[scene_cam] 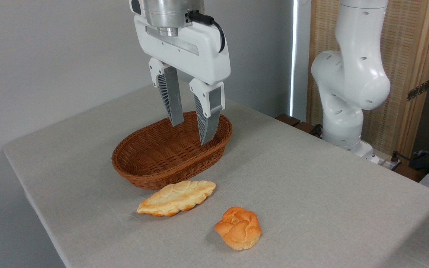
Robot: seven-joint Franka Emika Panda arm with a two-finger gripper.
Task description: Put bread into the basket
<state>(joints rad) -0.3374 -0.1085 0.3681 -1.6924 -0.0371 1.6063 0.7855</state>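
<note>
The bread point(238, 227), a small knotted orange-golden bun, lies on the grey tablecloth near the front edge. Behind it and to the left stands the oval reddish-brown wicker basket point(151, 171), with nothing in it. My gripper point(192, 133) hangs in the air above the basket's far right part, well behind and above the bun. Its two grey ribbed fingers point(209, 119) point down and stand apart, open, with nothing between them.
A longer, paler leaf-shaped braided loaf point(177, 197) lies just in front of the basket, left of the bun. The arm's white base point(345, 111) stands off the table's back right. The table edge point(35, 201) runs along the left and front.
</note>
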